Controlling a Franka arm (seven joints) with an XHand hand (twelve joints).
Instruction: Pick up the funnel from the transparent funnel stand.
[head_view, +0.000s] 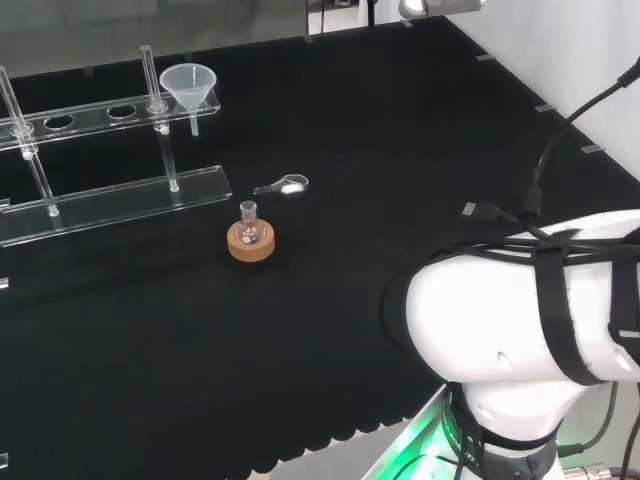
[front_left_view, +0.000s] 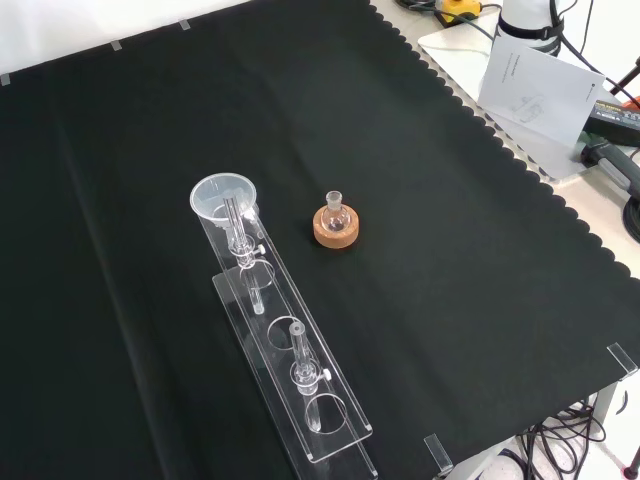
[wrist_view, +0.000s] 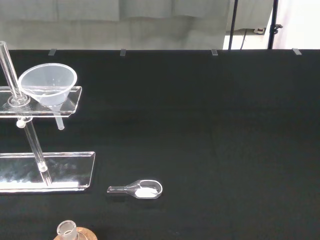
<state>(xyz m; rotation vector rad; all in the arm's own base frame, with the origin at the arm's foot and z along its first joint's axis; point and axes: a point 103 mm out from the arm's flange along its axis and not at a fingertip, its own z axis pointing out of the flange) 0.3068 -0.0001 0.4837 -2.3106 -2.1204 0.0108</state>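
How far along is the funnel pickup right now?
Nothing looks done yet. The clear plastic cone-shaped funnel sits in the end hole of the transparent acrylic funnel stand, untouched. The small round glass flask rests on its cork ring nearby. Approach, grasp and lift all remain.

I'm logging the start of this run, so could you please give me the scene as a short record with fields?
funnel: seated in the end hole of the stand's top rail, spout down
transparent funnel stand: on the black cloth, two other holes holding upright glass tubes
small flask: upright on cork ring, beside the stand
glass scoop: on the cloth, white powder in its bowl
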